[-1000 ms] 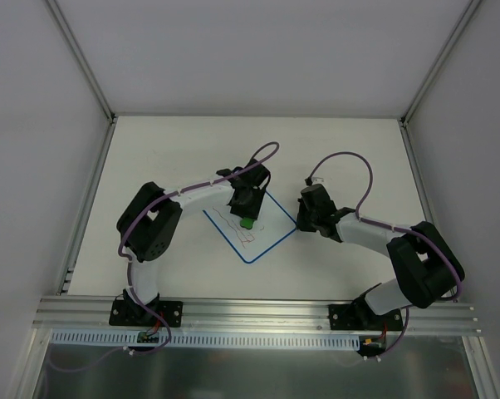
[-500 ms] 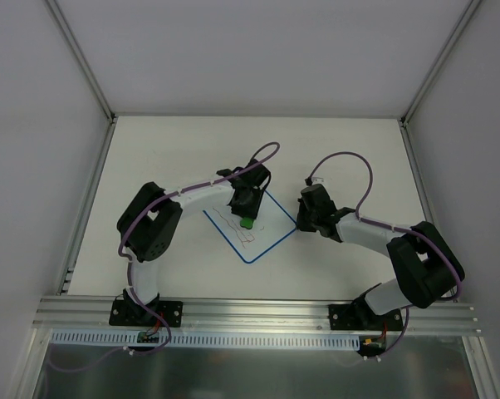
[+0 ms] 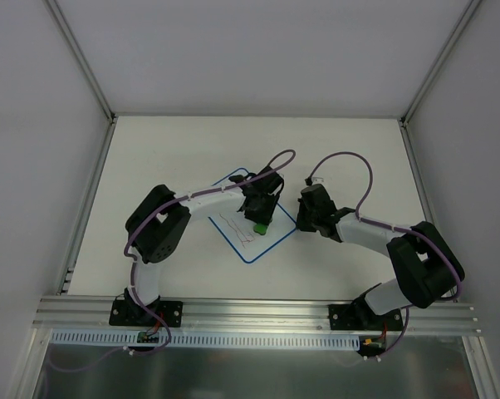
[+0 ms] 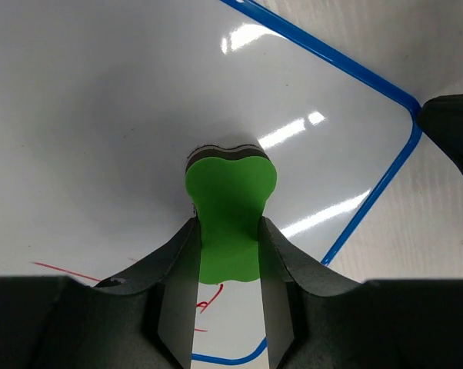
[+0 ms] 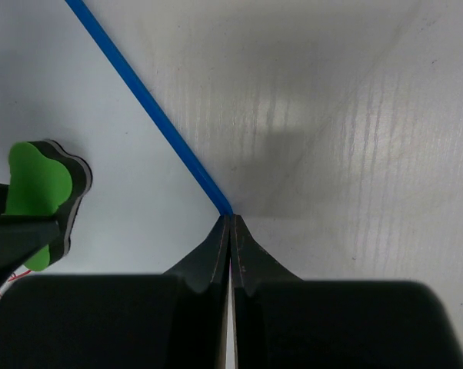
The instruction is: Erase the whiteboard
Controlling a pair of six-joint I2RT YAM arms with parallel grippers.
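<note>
Well, there is one whiteboard [image 3: 275, 235] here, lying flat and turned diamond-wise near the middle of the table [image 3: 175, 150], and one green eraser [image 3: 260, 226] standing on it. There are two arms and two grippers. The left arm folds at its elbow out to the left, then runs its forearm rightward across the board's left corner. The left gripper [image 3: 260, 221] points down, its two fingers [image 4: 178, 261] pinched on the eraser's narrow waist, and the eraser's dark bottom layer sits against the white surface. A few thin red scribbles [image 3: 237, 226] lie on the board just beside the eraser, on the near-left side. The right arm bends sharply at the right and stretches its forearm leftward, low over the table. The right gripper [image 3: 298, 223] has its fingers pressed flat together with nothing between them, and the tips [image 5: 230, 223] rest on the board's blue border at its right corner, near the eraser but apart from it.
</note>
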